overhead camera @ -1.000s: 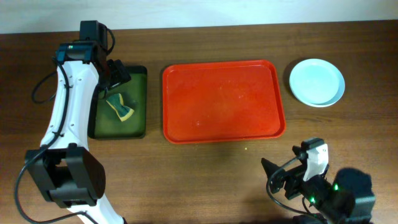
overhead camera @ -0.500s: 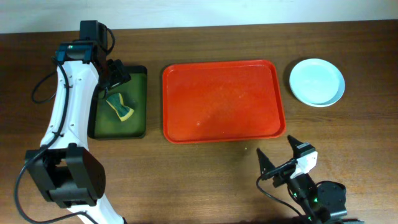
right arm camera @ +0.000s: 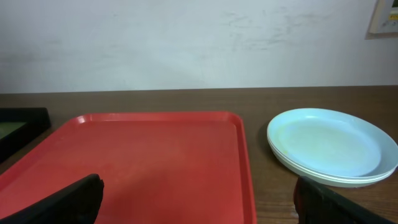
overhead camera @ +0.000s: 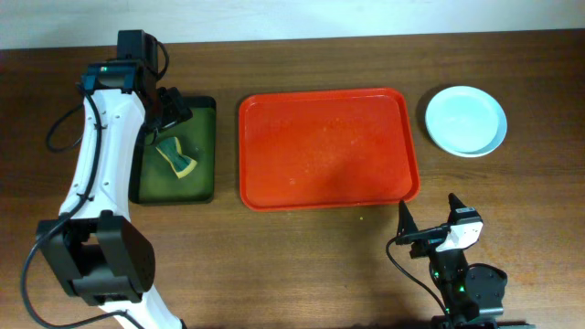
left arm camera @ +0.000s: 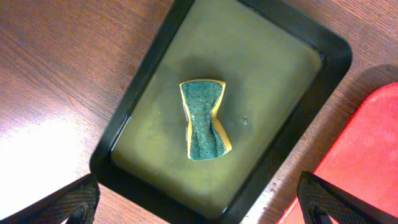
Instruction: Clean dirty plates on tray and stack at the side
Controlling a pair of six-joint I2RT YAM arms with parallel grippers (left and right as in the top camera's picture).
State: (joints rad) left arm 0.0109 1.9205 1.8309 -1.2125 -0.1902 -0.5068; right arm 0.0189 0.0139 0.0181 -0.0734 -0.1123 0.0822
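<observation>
Worktop: dark brown wood (overhead camera: pixel 320 265), with a pale wall (right arm camera: pixel 186 43) behind it in the right wrist view
Red tray: large red tray (overhead camera: pixel 327 148) lying flat in the middle of the worktop, long side left to right, with a few faint pale specks on its floor
Plates: pale mint-blue plates (overhead camera: pixel 465 121) stacked on the bare worktop just beside the red tray's right rim, apart from it, toward the back; the right wrist view (right arm camera: pixel 329 144) shows a second rim under the top plate, and I cannot tell the full count
Dark tray: green-black tray (overhead camera: pixel 178 151) to the left of the red tray, near it but not touching
Sponge: yellow sponge with a green scouring face (left arm camera: pixel 204 119), pinched at its waist, lying in the middle of the dark tray
Left pincer: above the dark tray's back edge (overhead camera: pixel 172 114), fingers spread wide, grasping nothing
Right pincer: low over the worktop in front of the red tray's right corner (overhead camera: pixel 430 224), released, fingers wide apart and empty, facing the red tray and plates
</observation>
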